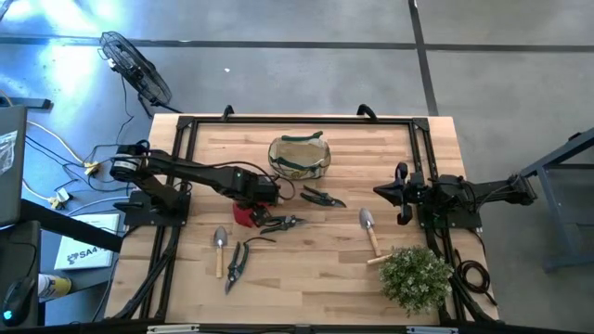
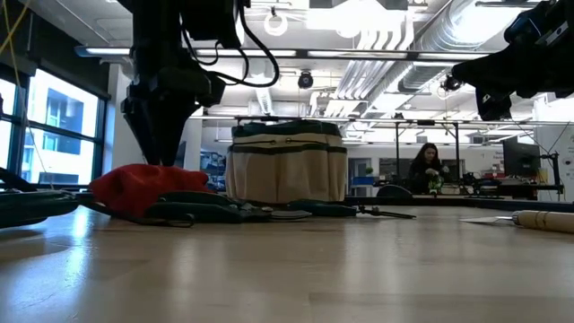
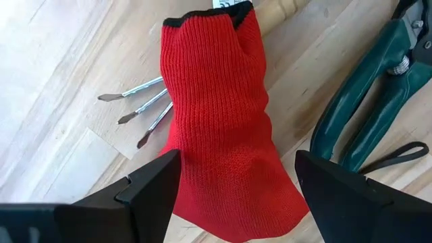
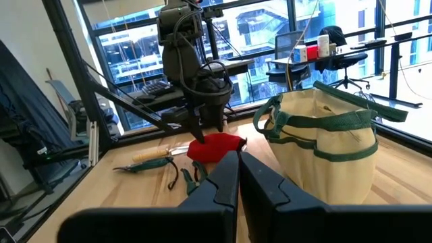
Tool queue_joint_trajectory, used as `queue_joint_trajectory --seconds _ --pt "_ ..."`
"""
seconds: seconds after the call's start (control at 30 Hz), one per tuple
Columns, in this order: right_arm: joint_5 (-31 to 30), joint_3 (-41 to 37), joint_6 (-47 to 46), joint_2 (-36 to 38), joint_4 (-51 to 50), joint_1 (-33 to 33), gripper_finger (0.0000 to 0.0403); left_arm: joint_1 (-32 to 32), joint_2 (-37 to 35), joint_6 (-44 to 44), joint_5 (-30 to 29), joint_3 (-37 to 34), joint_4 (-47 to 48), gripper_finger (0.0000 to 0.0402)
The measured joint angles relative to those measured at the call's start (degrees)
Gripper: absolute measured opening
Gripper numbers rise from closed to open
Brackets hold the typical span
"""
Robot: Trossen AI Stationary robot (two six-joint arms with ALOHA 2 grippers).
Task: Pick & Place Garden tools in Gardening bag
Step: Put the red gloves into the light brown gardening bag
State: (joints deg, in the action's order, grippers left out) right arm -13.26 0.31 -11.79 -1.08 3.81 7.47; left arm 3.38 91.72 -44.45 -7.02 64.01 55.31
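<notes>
The red glove (image 3: 216, 115) lies flat on the wooden table, on top of a small three-tined rake (image 3: 135, 108). My left gripper (image 3: 236, 182) points straight down over it and is open, one finger on either side of the glove's wider end (image 1: 244, 215). Green-handled shears (image 3: 378, 101) lie just beside it. The olive-tan gardening bag (image 1: 299, 156) stands upright at the far middle. Two trowels (image 1: 220, 249) (image 1: 369, 229) and more shears (image 1: 234, 266) (image 1: 320, 197) lie on the table. My right gripper (image 4: 238, 169) waits shut at the right edge, pointing level. My left gripper comes at the glove from above, its open fingers (image 3: 152, 185) standing astride the glove's wider end (image 3: 270, 202), across its length. The glove lies flat on the table. Whether the fingertips touch the cloth, I cannot tell.
A bushy green plant (image 1: 416, 276) stands at the near right corner. Dark frame rails (image 1: 181, 139) run along the table's left, right and far edges. A person (image 2: 429, 170) sits far off in the room behind.
</notes>
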Motion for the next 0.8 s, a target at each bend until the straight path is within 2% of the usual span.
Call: queue_joint_trajectory --seconds 0.37,0.5,0.8 --pt "0.0 0.0 0.0 0.0 -0.1 0.0 0.0005 0.0 2.8 -1.4 0.4 0.0 -0.3 0.0284" --pt "0.0 0.0 0.0 0.0 -0.1 0.0 0.0005 0.0 5.5 1.5 1.0 0.0 -0.3 0.0284" --pt "0.0 0.0 -0.6 0.0 -0.1 0.0 0.0005 0.0 8.3 1.8 0.2 0.0 -1.7 0.0284"
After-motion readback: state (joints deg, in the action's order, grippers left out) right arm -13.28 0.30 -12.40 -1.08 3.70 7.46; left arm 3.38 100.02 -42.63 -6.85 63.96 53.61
